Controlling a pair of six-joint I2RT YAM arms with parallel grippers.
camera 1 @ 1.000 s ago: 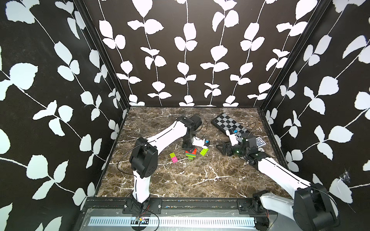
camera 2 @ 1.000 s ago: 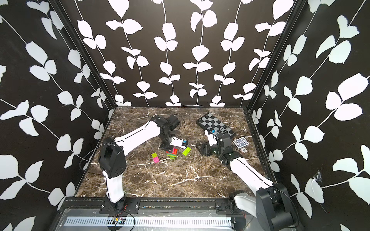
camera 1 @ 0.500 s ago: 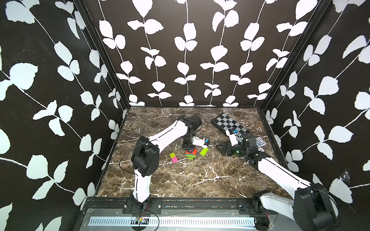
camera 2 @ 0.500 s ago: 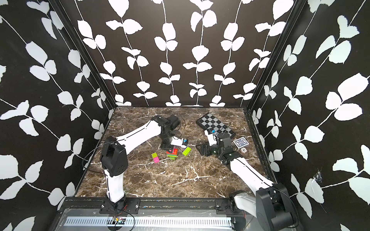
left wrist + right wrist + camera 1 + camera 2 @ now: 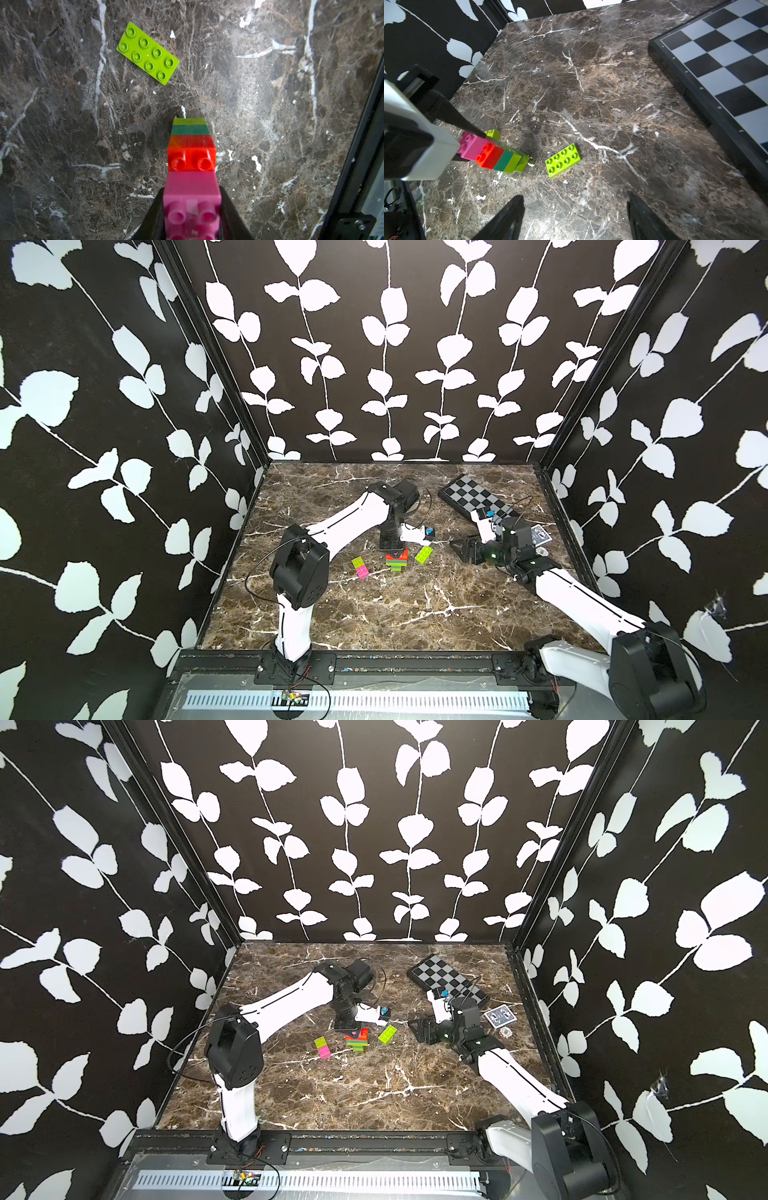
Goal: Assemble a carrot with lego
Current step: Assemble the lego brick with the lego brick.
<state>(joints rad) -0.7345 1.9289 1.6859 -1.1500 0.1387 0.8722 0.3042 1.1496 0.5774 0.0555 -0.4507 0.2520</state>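
- Card box (image 5: 540, 537) by the counter's (image 5: 415, 614) right edge: print too small to read
- Left end effector (image 5: 191, 209) pinches the carrot (image 5: 492, 154) by its pink end; lime tip down near the counter's middle
- Right end effector (image 5: 575, 197) spread, empty, near a lime plate (image 5: 563, 160)

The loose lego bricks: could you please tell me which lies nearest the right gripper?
The lime eight-stud plate, alone between the carrot and the right gripper; the lime and pink pair lies beyond the carrot.
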